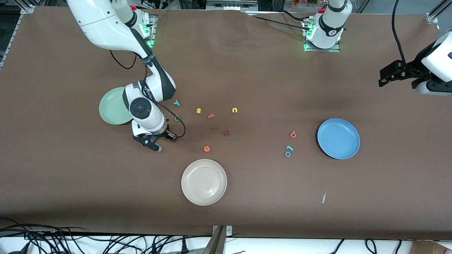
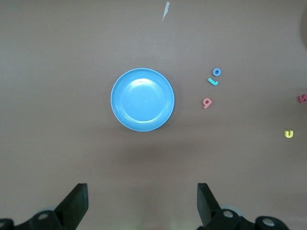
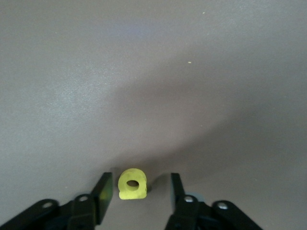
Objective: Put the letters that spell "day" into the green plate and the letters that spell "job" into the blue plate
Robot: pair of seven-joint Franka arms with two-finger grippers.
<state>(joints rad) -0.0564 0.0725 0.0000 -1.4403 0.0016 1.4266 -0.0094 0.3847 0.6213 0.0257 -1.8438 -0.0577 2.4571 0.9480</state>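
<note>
My right gripper (image 3: 141, 182) is down at the table, its jaws open on either side of the yellow "a" (image 3: 132, 183), one pad close to it, the other with a gap. In the front view this gripper (image 1: 163, 141) is beside the pale green plate (image 1: 110, 106). The teal "y" (image 1: 177, 103) and dark green "d" (image 1: 177, 118) lie just past it. The pink "b" (image 1: 292, 134), teal "j" (image 1: 290, 147) and blue "o" (image 1: 287, 154) lie beside the blue plate (image 1: 338, 138). My left gripper (image 2: 142, 203) waits open, high over the left arm's end of the table.
A cream-white plate (image 1: 203, 182) sits nearer the front camera. Loose letters lie mid-table: yellow "s" (image 1: 198, 110), yellow "u" (image 1: 235, 110), an orange "e" (image 1: 207, 149), a salmon letter (image 1: 211, 115) and two dark red ones (image 1: 226, 133). A paper scrap (image 1: 323, 197) lies near the front.
</note>
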